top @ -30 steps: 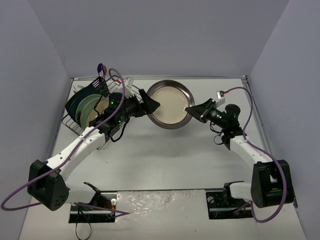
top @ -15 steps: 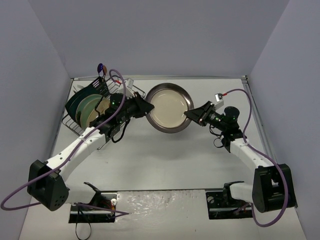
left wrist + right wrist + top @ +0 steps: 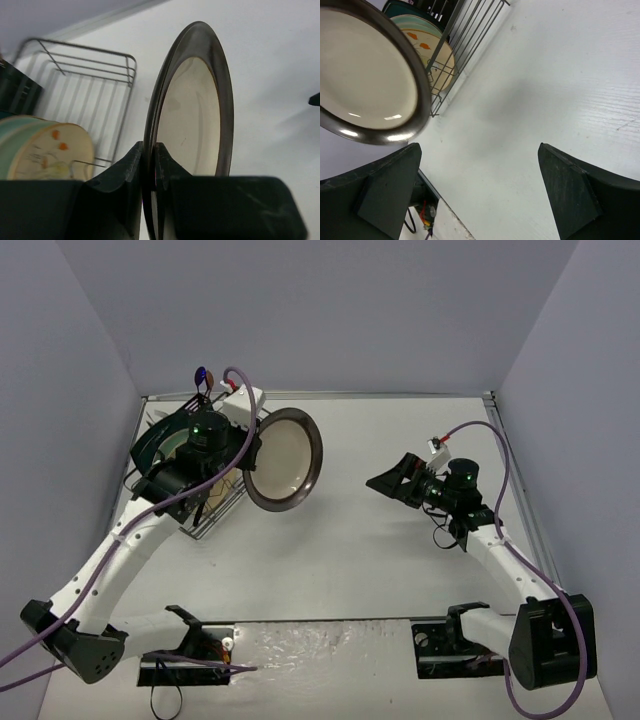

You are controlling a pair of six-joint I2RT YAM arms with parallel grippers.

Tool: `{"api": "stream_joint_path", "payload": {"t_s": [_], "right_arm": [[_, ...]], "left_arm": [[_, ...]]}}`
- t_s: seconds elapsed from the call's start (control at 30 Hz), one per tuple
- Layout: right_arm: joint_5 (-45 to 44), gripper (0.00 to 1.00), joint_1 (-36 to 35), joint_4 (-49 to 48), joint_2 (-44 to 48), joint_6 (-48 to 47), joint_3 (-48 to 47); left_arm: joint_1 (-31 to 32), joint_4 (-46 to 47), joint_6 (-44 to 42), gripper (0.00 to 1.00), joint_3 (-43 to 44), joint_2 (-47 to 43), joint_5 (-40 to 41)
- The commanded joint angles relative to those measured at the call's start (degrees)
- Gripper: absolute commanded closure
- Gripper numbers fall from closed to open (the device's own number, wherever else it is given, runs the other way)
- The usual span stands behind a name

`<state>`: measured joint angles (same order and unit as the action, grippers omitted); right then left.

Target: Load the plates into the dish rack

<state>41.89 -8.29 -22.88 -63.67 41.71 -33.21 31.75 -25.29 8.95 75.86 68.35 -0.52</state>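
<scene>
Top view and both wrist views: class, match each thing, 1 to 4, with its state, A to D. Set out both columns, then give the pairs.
Things
1. left hand
2. right hand
3. beige dark-rimmed plate
4. flowered plate

States
A. standing in the dish rack
B. open, holding nothing
C. shut on a plate's rim
D. held on edge, not yet in the rack

Pairs: 1-C, 2-B, 3-D, 4-A
</scene>
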Motion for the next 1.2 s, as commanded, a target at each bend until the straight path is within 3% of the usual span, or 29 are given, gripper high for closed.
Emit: {"api": "stream_joint_path", "payload": {"t_s": [0.0,0.17,0.33,0.5,0.73,1.17], "right_arm": [[-0.2,0.0,0.5,0.6,2.5,-4.9,-0.3],[0.3,0.0,0.5,-0.9,2.3,-4.4,1.2],[0.5,0.0,0.6,-1.4,2.1,-4.2,1.9],[0.9,0.0,0.7,-1.6,2.2,-4.3,2.2],[1.1,0.0,0.9,-2.7,1.7,-3.7,3.1],[1.8,0.0,1.4,-4.2,0.4,-3.5,4.0]], "left_arm": [[-0.8,2.7,-21.6,1.0,10.0,-5.0,9.4],[-2.7,0.3,-37.7,1.0,12.7,-3.5,13.8],[-8.8,0.5,-44.0,1.0,13.8,-0.9,11.2],[-14.9,1.1,-46.4,1.0,12.9,1.4,8.1],[-18.5,3.2,-50.4,1.0,7.5,2.3,4.5],[-19.5,3.8,-54.8,1.0,0.5,3.7,1.3]]}}
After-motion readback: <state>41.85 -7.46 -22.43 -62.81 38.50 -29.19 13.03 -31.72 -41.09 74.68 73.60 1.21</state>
